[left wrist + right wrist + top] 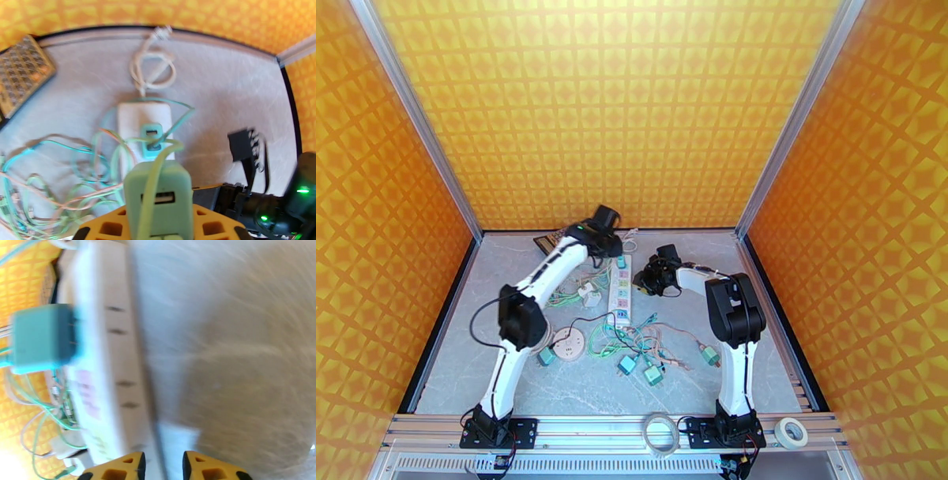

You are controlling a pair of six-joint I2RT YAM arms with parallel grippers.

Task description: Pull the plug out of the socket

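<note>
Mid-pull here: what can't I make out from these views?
- Left wrist: the green plug in the left gripper hides its own prongs; whether they are out of the power strip cannot be told.
- Right wrist: blurred; the bottom edge cuts off the right gripper, so its grip on the strip is unclear.
- Top external: strip too small to read the sockets.

walls (608, 103): orange-yellow patterned | tabletop (462, 377): grey marble | posts (416, 118): aluminium

Tangled cables (59, 165) left of power strip (134, 114); bare table (229, 90) to its right.
</note>
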